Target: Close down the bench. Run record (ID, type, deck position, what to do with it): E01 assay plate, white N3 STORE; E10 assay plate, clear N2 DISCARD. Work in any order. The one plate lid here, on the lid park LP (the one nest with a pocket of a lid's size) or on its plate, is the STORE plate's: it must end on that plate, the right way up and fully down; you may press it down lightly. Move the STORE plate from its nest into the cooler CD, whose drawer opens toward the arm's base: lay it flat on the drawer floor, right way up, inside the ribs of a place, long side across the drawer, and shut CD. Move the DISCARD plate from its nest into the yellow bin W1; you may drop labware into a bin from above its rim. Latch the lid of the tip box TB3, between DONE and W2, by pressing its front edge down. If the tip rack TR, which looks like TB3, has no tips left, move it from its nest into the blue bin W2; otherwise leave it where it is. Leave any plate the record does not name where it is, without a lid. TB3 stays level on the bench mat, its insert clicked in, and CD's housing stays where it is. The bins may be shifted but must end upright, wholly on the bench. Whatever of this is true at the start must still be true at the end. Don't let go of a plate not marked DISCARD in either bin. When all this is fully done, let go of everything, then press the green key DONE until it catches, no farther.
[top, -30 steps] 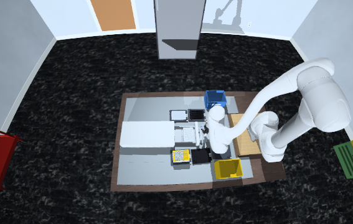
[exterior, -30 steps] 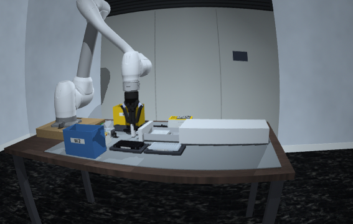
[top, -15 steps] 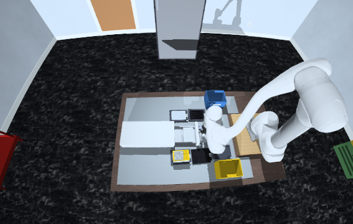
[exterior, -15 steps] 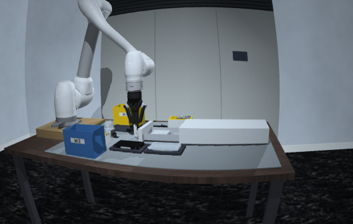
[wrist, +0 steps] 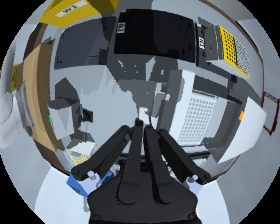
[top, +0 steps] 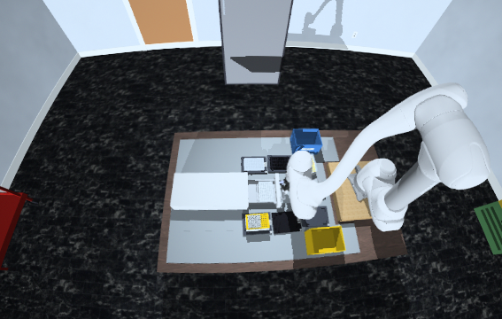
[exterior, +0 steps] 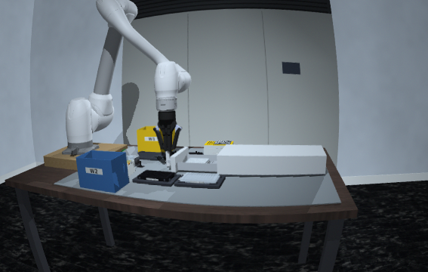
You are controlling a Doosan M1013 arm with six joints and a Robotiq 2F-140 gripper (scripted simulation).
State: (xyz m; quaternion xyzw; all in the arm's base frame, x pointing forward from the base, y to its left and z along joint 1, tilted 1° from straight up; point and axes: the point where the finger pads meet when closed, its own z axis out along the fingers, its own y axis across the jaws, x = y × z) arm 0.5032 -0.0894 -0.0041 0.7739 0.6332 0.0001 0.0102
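Drawer (exterior: 179, 156) of the cooler (exterior: 272, 159) stands open toward the arm's base, and I see one white plate (top: 266, 191) lying flat on its floor. My tool (exterior: 167, 154) hangs point-down at the drawer's front panel, clenched tight with nothing between its fingers; from the exterior view I cannot tell whether the tips touch the panel.

On the near side in the exterior view, two nests sit side by side: one holds a plate (exterior: 200, 177) with pale wells, the other (exterior: 155, 176) looks dark, and I cannot tell what is in it.

On the far side I count one yellow-framed tip rack (top: 257, 221) and, right of it in the top view, one black tray (top: 286, 221).

Two bins stand upright on the surface (exterior: 236, 211): the blue one (exterior: 102, 171), marked W2, at the near left corner, and the yellow one (exterior: 148, 140), marked W1, behind the tool.

One arm, one tool.
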